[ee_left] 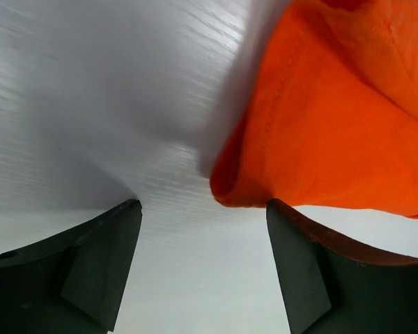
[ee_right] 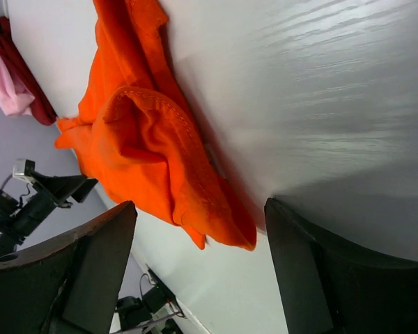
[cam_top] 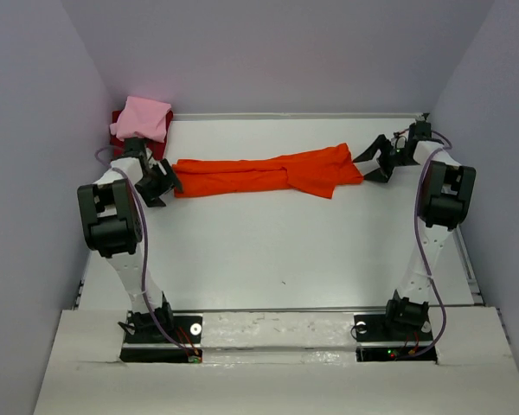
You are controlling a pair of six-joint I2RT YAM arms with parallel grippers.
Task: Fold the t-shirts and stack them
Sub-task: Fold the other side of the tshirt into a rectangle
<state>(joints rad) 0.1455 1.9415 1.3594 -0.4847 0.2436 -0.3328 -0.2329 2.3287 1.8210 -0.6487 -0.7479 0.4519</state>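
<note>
crosswise, t-shirt (cam_top: 268, 173) between left claw (cam_top: 169, 182), right claw (cam_top: 367, 162)

White table (cam_top: 285, 259), glossy ridged surface; pale lilac walls (cam_top: 285, 52) on three sides; white board (cam_top: 277, 380) along near edge

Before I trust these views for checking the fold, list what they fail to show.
- Top view: the dark red shirt is mostly covered by the pink shirt; its fold cannot be judged.
- Left wrist view: the orange shirt runs off the top and right edges; the table is blurred.
- Right wrist view: the pink and dark red shirts are cut by the left edge.
</note>
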